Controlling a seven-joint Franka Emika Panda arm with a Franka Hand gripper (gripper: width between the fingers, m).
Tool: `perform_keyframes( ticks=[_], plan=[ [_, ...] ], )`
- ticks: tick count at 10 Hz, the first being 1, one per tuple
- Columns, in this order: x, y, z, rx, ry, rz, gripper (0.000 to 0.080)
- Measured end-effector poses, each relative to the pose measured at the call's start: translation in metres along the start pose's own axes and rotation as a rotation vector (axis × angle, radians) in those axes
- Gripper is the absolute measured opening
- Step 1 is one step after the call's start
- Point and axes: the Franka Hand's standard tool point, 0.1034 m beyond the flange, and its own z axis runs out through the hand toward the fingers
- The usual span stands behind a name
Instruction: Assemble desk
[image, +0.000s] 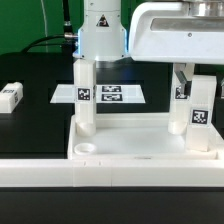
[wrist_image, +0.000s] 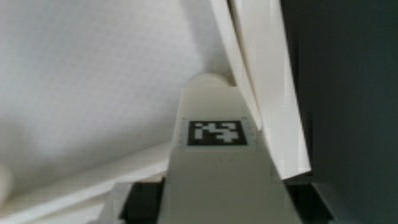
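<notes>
Exterior view: a large white plastic rectangular desk panel (image: 140, 150) lies on the black worktop (image: 40, 125), with the marker board (image: 110, 93) behind it. A white tag-marked block leg (image: 85, 105) stands at the panel's left corner and a second leg (image: 197, 118) at its right. A loose leg (image: 10, 97) lies well apart. The gripper (image: 182, 72) reaches down at the right.

Wrist view: the gripper (wrist_image: 217, 200) is closed narrowly, its fingers (wrist_image: 139, 200) pressing both sides of a held leg (wrist_image: 217, 130) beside the panel's rim.

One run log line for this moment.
tool shut on held leg | at desk panel corner, exterior view's right | second leg standing on panel | third leg lying off panel
</notes>
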Motion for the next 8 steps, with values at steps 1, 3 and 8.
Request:
perform_keyframes(
  ticks=[1,3,8],
  plan=[
    [0.0000,0.0000,0.0000,0.001,0.000,0.086,0.0288],
    [-0.0005,0.0001,0.0005,0.001,-0.002,0.269,0.0289],
    [-0.0009,-0.0008,0.0010,0.006,-0.012,0.640,0.0290]
  ],
)
